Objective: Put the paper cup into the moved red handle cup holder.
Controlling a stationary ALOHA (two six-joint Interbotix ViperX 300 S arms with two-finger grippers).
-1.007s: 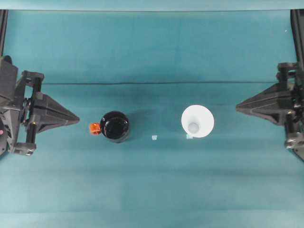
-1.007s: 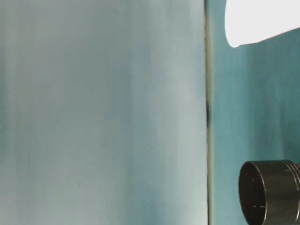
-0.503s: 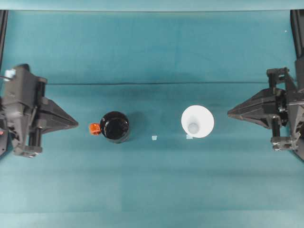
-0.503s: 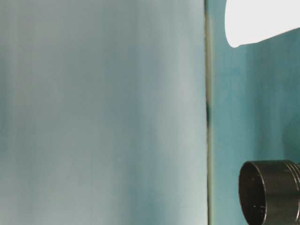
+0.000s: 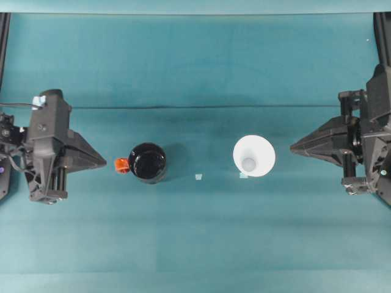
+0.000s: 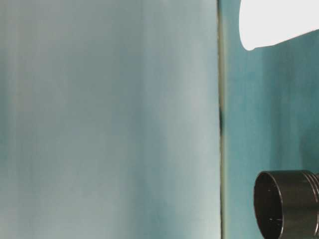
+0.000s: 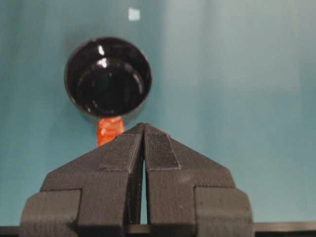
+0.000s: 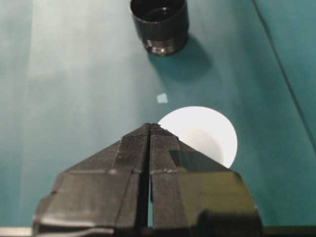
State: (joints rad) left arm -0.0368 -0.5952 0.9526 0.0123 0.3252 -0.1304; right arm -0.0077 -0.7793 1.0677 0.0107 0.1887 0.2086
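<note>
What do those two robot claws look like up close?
Both are matte black plastic. The left claw and the right claw each taper to a wedge-shaped point. In the wrist views, the fingers carry ribbed, textured pads. A thin black cable runs beside the left arm.

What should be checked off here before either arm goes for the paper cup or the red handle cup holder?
1. Paper cup upright, mouth up, standing free: ok.
2. Red handle cup holder upright and empty inside: ok.
3. Holder's red handle facing the left gripper: ok.
4. Left gripper ready to grasp: not ok, jaws closed and short of the handle.
5. Right gripper ready to grasp: not ok, jaws closed and short of the cup.
6. Table between cup and holder free of obstacles: ok, just small flat tape squares.
</note>
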